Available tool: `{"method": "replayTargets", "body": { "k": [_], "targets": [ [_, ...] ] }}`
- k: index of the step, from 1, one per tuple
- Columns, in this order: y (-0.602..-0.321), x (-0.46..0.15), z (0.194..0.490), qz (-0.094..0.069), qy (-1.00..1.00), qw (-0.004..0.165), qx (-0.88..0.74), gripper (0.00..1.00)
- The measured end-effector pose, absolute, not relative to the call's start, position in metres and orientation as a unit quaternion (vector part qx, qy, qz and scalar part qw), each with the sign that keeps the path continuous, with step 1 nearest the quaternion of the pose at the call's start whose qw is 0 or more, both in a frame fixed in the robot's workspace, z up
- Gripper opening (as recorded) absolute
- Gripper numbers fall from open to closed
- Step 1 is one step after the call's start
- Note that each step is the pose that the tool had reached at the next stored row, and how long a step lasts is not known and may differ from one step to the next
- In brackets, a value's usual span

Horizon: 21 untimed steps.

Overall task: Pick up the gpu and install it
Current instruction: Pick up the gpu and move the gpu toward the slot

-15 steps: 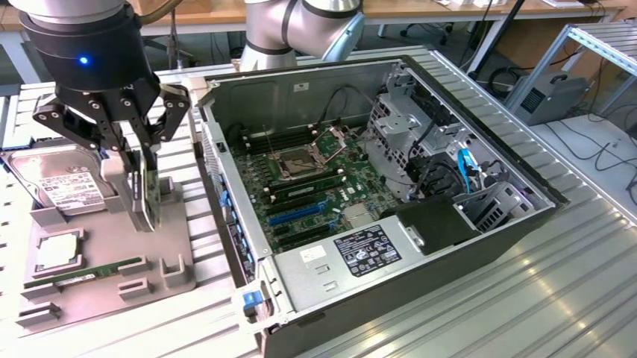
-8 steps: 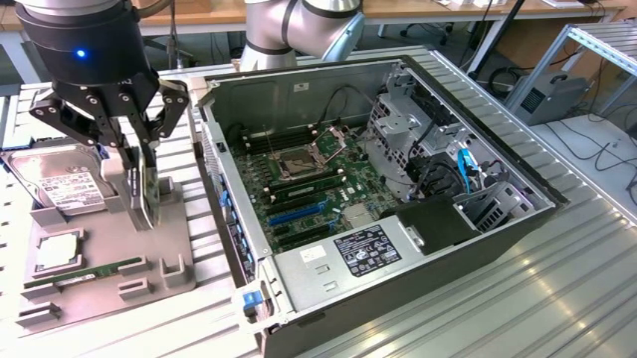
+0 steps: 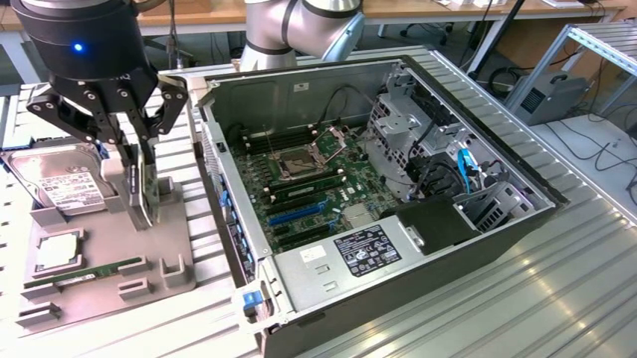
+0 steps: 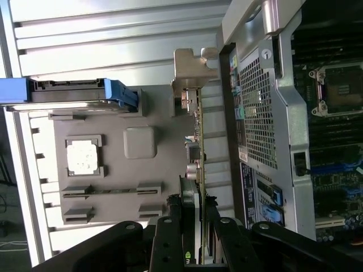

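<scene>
The gpu (image 3: 148,195) is a thin dark card standing on edge over the grey parts tray (image 3: 100,239), to the exterior view's left of the open computer case (image 3: 298,283). My gripper (image 3: 134,160) comes down from above and is shut on the card's upper edge. In the wrist view the gpu (image 4: 198,141) runs edge-on out from between the black fingers (image 4: 170,238), with its silver bracket (image 4: 191,71) at the far end. The card's lower edge is close to the tray; I cannot tell whether it touches.
On the tray (image 4: 113,124) lie a hard drive (image 3: 65,183), a CPU (image 3: 57,253) and a green RAM stick (image 3: 85,272). The case's motherboard (image 3: 309,186) has blue slots (image 3: 298,212). The case wall (image 4: 266,113) stands just beside the card.
</scene>
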<state>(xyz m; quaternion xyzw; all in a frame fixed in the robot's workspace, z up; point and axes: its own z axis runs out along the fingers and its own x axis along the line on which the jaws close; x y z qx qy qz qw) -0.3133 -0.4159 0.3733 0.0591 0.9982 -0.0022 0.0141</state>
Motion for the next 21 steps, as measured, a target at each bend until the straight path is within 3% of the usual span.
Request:
{"method": "replayTargets", "body": {
  "k": [21],
  "targets": [
    [-0.416, -0.313, 0.386, -0.002, 0.998, 0.014, 0.059, 0.27]
  ]
}}
